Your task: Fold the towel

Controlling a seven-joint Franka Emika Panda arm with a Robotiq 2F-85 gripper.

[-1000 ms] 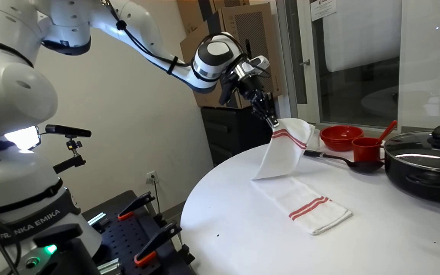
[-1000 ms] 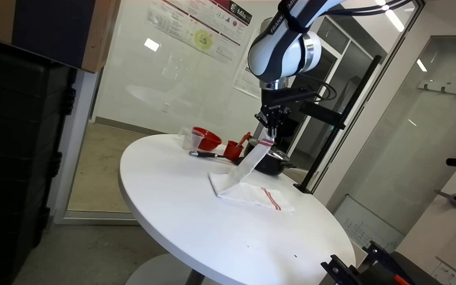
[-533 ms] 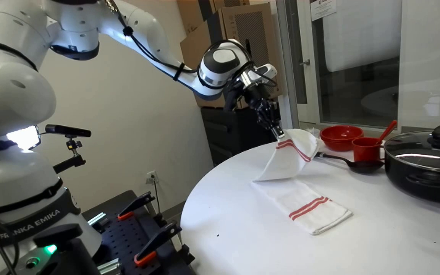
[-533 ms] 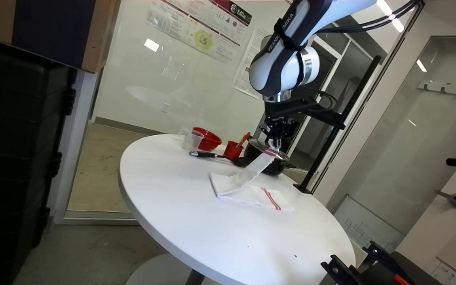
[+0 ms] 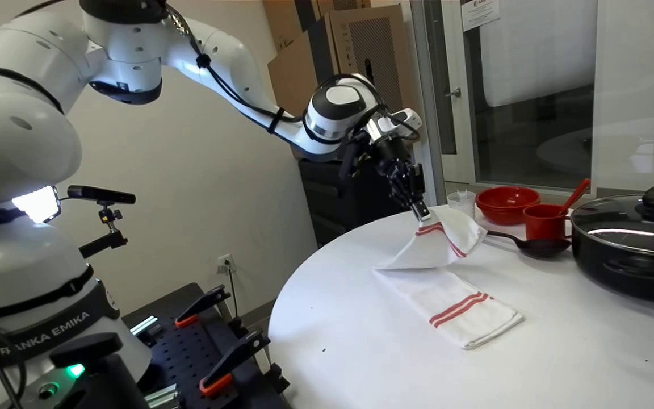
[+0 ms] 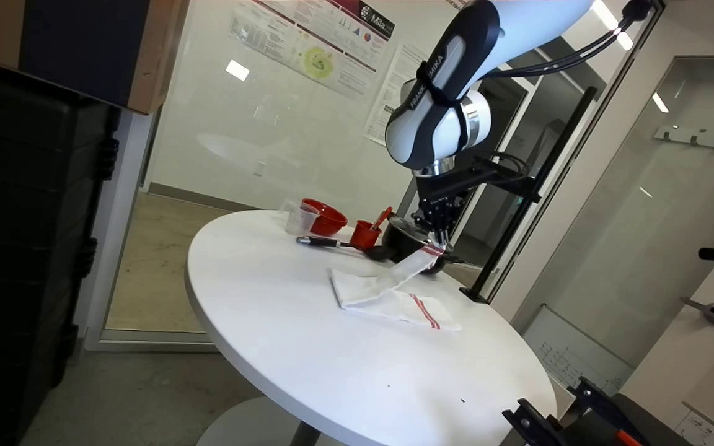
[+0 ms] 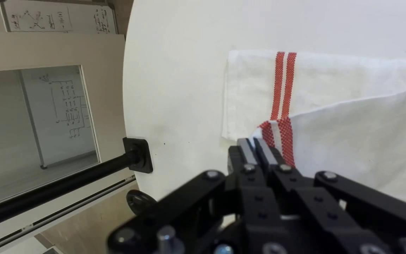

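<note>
White towel (image 5: 435, 287), one striped end raised, apparently mid-fold.
Gripper (image 7: 251, 141) pinches that end at or close to a corner, presumably to carry it over the flat layer on the table (image 5: 349, 341). Towel slopes down from the gripper; in an exterior view the flat striped end lies right of it and nearer. Pot (image 5: 633, 267) and mug (image 5: 544, 222) stand at right, likely leaving folding room.

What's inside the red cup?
A red handle sticks up out of the red cup. What it belongs to, and anything else down inside, is hidden by the cup's side.
</note>
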